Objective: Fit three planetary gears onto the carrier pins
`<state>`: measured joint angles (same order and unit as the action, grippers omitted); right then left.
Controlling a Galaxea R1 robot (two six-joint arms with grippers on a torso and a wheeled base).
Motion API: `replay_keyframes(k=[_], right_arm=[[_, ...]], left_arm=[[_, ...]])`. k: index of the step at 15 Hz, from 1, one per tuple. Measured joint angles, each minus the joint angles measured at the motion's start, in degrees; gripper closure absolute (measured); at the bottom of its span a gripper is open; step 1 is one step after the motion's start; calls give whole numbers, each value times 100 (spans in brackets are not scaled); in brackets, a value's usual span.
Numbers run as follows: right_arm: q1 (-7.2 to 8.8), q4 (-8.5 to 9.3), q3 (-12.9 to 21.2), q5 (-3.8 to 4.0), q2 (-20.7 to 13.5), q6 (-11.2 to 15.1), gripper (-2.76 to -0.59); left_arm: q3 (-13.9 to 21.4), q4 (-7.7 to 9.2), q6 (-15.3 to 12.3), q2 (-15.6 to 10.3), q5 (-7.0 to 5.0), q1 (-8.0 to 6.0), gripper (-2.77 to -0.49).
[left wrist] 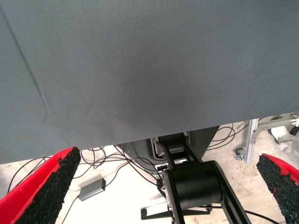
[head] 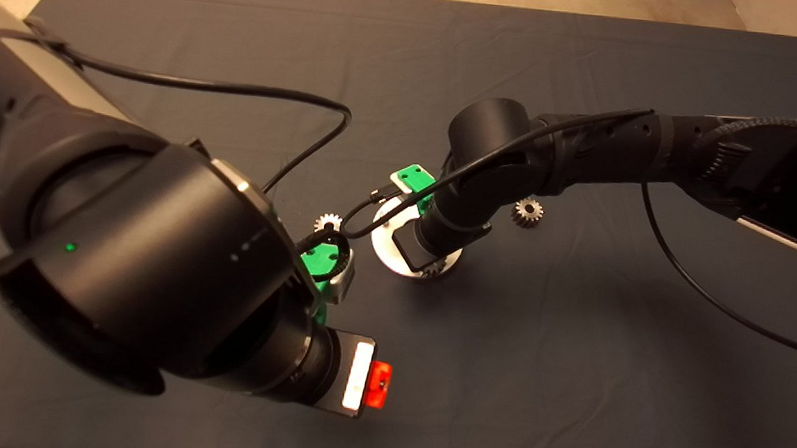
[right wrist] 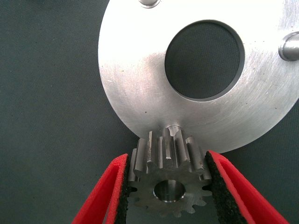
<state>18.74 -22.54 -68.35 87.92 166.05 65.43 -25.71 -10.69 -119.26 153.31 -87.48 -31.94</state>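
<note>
My right gripper (right wrist: 166,158) is shut on a dark steel planetary gear (right wrist: 167,179), its pads pressing the teeth on both sides. This gear is held flat at the rim of the silver carrier disc (right wrist: 140,84), with silvery metal showing in its bore. Two bare carrier pins (right wrist: 289,45) rise from the disc's far side. In the head view the right wrist covers most of the disc (head: 387,227). A second gear (head: 528,212) lies on the mat to its right. Another gear (head: 328,223) lies to its left, partly behind a cable. My left gripper (head: 377,384) hovers open near the front.
The left arm's big elbow (head: 136,259) fills the lower left of the head view, and black cables (head: 319,138) loop over the mat. The left wrist view shows the mat's edge (left wrist: 140,135) with floor, wires and a black robot base (left wrist: 194,186) beyond.
</note>
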Motion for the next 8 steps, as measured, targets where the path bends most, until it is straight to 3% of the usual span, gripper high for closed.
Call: replay_keyframes(k=[8], right_arm=[[28,-2,-9,-5,3,-46,-110]], left_arm=[[0,0,2,0,0,0,-277]])
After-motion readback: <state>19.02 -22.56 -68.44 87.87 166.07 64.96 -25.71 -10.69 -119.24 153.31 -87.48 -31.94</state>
